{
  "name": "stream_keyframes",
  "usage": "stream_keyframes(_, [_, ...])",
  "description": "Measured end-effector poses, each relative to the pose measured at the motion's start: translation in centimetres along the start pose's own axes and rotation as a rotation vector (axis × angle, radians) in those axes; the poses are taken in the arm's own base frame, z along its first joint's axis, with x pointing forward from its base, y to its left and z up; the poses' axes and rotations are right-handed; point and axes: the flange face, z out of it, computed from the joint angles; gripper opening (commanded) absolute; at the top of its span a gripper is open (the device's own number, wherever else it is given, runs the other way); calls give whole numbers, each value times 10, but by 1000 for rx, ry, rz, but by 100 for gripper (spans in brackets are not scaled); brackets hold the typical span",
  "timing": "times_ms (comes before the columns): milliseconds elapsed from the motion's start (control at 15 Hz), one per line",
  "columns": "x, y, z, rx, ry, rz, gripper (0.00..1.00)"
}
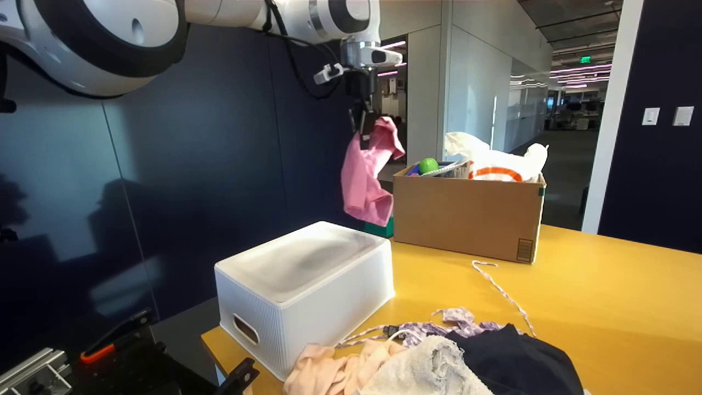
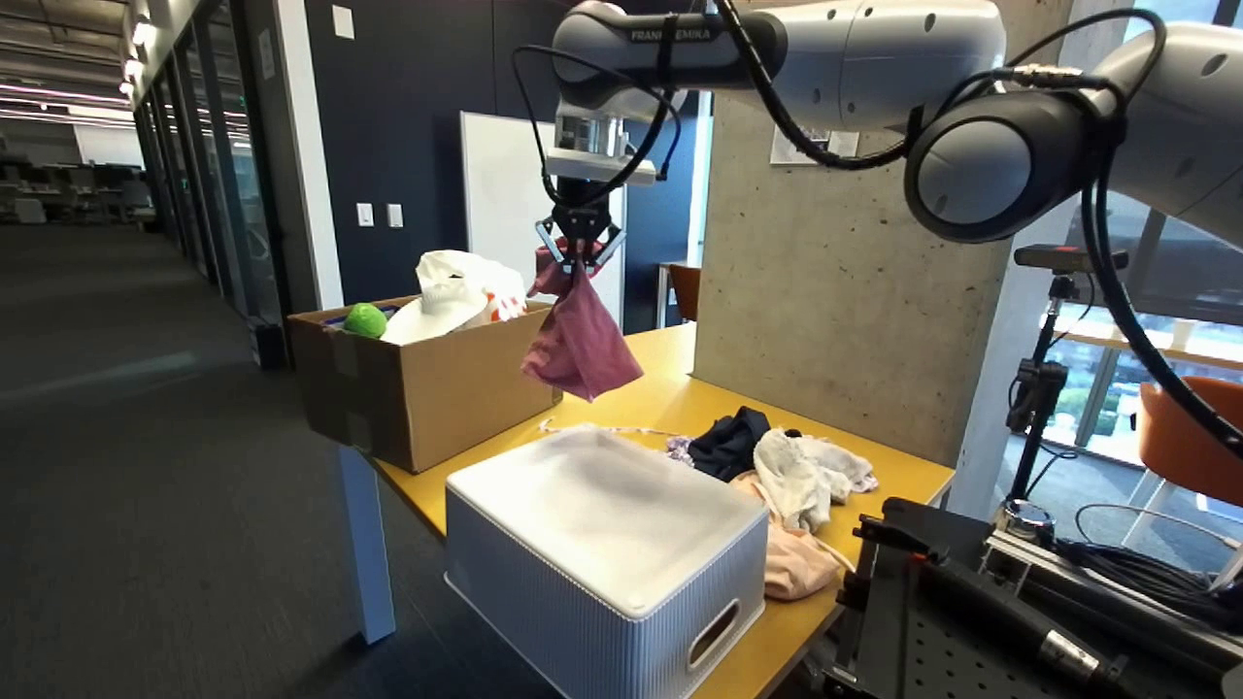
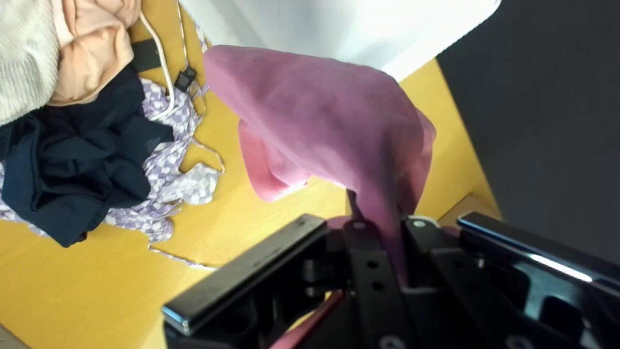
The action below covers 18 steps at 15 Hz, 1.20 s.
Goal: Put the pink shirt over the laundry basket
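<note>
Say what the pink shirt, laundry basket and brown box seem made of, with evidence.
Pink shirt: soft, matte fabric, fibre unclear; it hangs in folds.
Laundry basket: probably satin-finish plastic; rounded corners, evenly ribbed walls.
Brown box: likely matte cardboard; paper-like sides, a printed patch.

yellow table (image 1: 614, 291): cardboard box (image 1: 460, 214), navy cloth (image 3: 80, 162), peach cloth (image 3: 94, 55) | in cardboard box: white bag (image 1: 502, 160)

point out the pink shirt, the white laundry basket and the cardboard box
Pink shirt (image 3: 322, 106), in the wrist view: middle of the hanging cloth.
White laundry basket (image 1: 338, 305), in an exterior view: long side wall.
Cardboard box (image 1: 466, 219), in an exterior view: broad side wall.
</note>
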Motion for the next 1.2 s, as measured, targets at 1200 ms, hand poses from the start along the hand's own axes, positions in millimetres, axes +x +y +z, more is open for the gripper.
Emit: stream_keyframes(1200, [-79, -25, 101, -201, -393, -166, 2])
